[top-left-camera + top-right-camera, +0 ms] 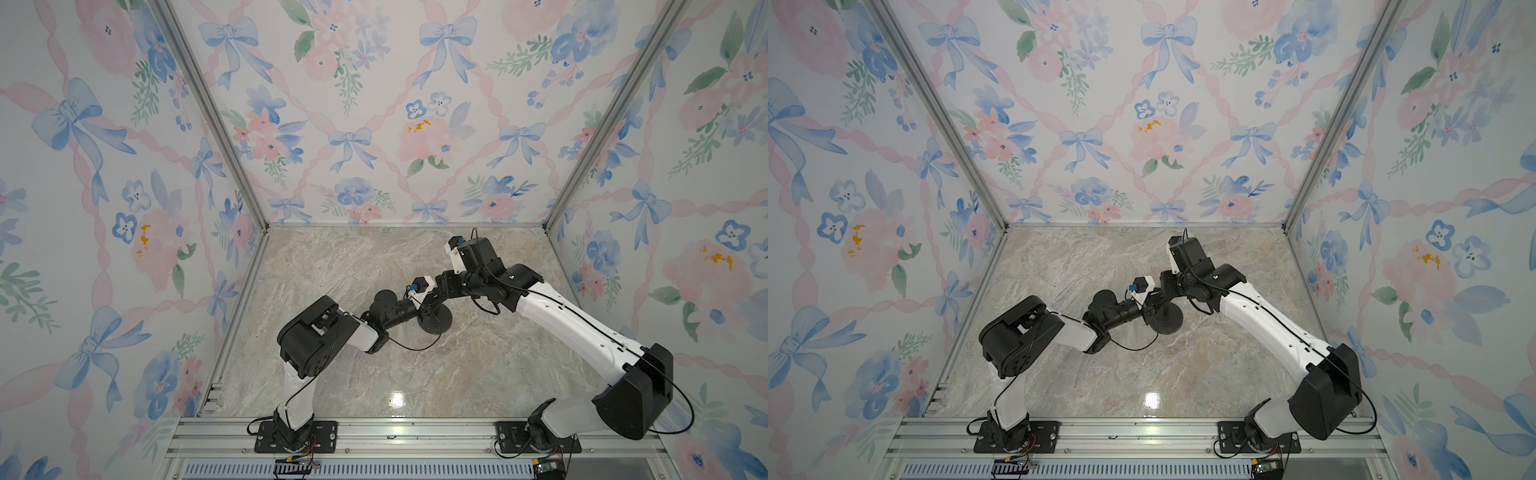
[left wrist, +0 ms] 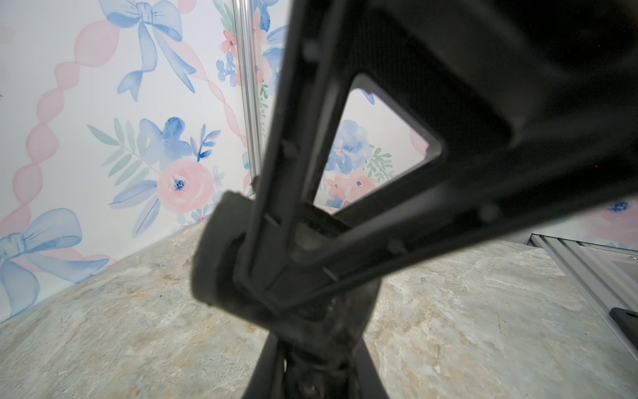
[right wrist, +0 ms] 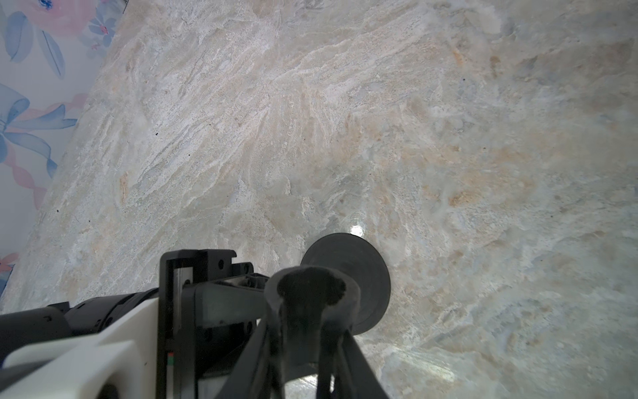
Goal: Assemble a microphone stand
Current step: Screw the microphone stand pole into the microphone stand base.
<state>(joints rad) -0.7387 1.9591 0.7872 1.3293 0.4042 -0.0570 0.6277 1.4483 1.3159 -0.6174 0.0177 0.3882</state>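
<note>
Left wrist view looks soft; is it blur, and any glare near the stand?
Left wrist: left end effector out of focus, wallpaper behind sharp. Right wrist: small glare spot beside the disc base, clip head soft. Both top views: tabletop glare patch, clear of the base.

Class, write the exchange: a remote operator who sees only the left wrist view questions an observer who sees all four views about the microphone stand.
Operator: Blurred black parts fill my picture. Where is the base?
Observer: The round flat matte-black disc base lies on the marble tabletop, about mid-table.
Operator: And the rod?
Observer: In the right wrist view, the thin black rod's clip-like head shows over that disc. I cannot tell whether the rod is seated in it.
</note>
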